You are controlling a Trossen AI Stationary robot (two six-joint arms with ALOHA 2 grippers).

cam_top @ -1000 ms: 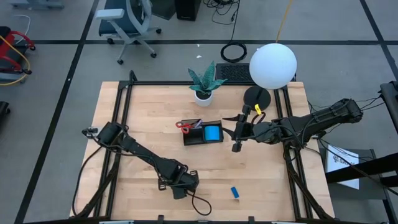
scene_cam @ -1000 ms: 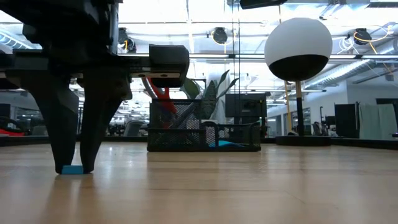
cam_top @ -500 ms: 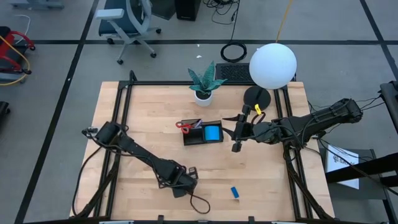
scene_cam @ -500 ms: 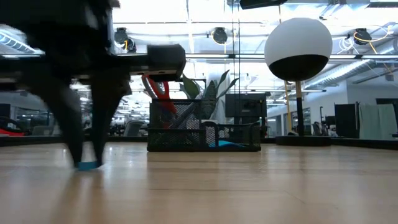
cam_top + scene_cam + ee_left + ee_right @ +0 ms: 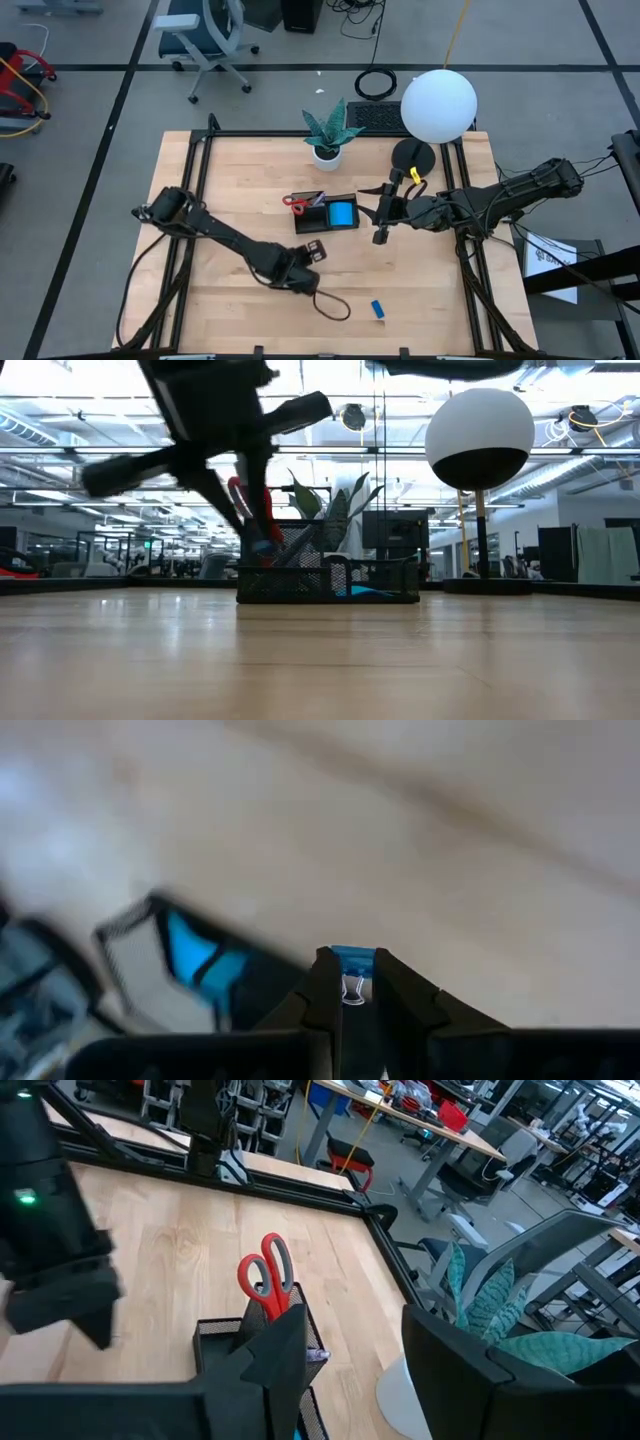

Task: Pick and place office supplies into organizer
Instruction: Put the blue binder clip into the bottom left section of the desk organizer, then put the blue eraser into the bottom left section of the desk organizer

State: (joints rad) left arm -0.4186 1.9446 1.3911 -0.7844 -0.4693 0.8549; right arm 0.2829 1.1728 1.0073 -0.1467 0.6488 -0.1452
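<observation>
The black mesh organizer (image 5: pixel 325 216) stands mid-table. It holds the red-handled scissors (image 5: pixel 297 201), upright in its left compartment, and a blue note pad (image 5: pixel 342 213) in its right one. My left gripper (image 5: pixel 316 250) is just near of the organizer, shut on a small blue binder clip (image 5: pixel 350 960). A small blue block (image 5: pixel 378 309) lies on the table by the near edge. My right gripper (image 5: pixel 375 213) waits open and empty right of the organizer. Its wrist view shows the scissors (image 5: pixel 265 1280). My left gripper pinches the blue clip between its two fingertips (image 5: pixel 322 982). The clip's silver wire loops (image 5: pixel 351 990) sit in the gap, and its blue body (image 5: pixel 350 956) sticks out past the tips. The clip is lifted clear of the table.
A potted green plant (image 5: pixel 328 135) stands behind the organizer. A lamp with a white globe (image 5: pixel 438 105) and a black round base (image 5: pixel 413 155) stands at the far right. A loose black cable (image 5: pixel 330 310) trails from my left arm near the front.
My left gripper has risen off the table with the blue clip. It has gone toward the far edge and a little right, up to the organizer, tipping as it went. The clip, on the table a second ago, is now lifted clear.
</observation>
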